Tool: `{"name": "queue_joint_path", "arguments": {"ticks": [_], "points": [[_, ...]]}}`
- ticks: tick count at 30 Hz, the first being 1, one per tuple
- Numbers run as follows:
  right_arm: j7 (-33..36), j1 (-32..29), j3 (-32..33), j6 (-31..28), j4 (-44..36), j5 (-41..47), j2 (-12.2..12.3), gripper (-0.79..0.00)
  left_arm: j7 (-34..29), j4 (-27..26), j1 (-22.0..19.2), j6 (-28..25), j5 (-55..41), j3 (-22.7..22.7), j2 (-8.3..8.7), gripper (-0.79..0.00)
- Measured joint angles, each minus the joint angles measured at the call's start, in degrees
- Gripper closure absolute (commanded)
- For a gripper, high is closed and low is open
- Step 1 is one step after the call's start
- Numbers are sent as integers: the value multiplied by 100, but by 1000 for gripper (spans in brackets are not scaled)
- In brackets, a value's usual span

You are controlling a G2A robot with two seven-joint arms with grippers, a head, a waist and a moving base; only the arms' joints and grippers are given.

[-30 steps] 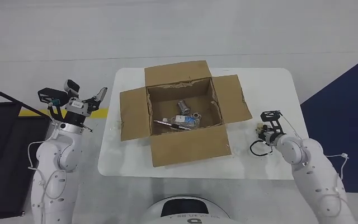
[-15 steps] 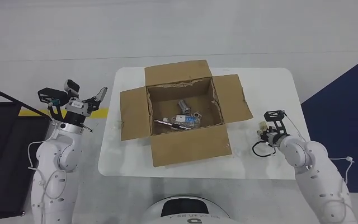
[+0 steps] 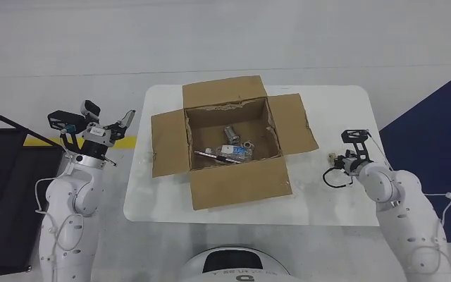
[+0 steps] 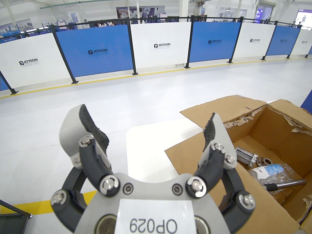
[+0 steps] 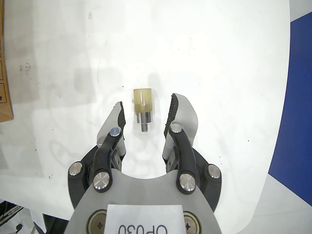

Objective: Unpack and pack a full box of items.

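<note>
While the left hand (image 4: 147,112) hung open far away, the right hand (image 5: 147,101) moved part open above the surface (image 5: 207,37). The small peg (image 5: 143,103) lay loose between its fingers (image 5: 174,108), screw end pointing back at it.

Left gripper (image 4: 148,122) sits wide open, arm folded up out at the side. Right gripper (image 5: 147,109) points down at a slant, fingers parted too, arm stretched forward.
</note>
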Motion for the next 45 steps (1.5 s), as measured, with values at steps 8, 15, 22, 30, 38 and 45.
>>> {"name": "queue_joint_path", "arguments": {"ticks": [8, 15, 22, 30, 38, 45], "points": [[-899, -1035, 1095, -656, -1221, 1331, -14, -702, 0, 0, 0, 0, 0, 0, 0, -785], [-1613, -2189, 1762, -1227, -2400, 1648, -66, -785, 0, 0, 0, 0, 0, 0, 0, -785], [-1579, -2092, 1748, -1219, -2342, 1650, -65, -785, 0, 0, 0, 0, 0, 0, 0, -785], [-2193, -1675, 1348, -1764, -3042, 1506, -83, -785, 0, 0, 0, 0, 0, 0, 0, -785], [-403, 787, -888, -2098, -2946, 819, -69, -785, 0, 0, 0, 0, 0, 0, 0, -785], [743, 3368, -3827, -2219, -1106, -416, -524, -785, 0, 0, 0, 0, 0, 0, 0, -785]]}}
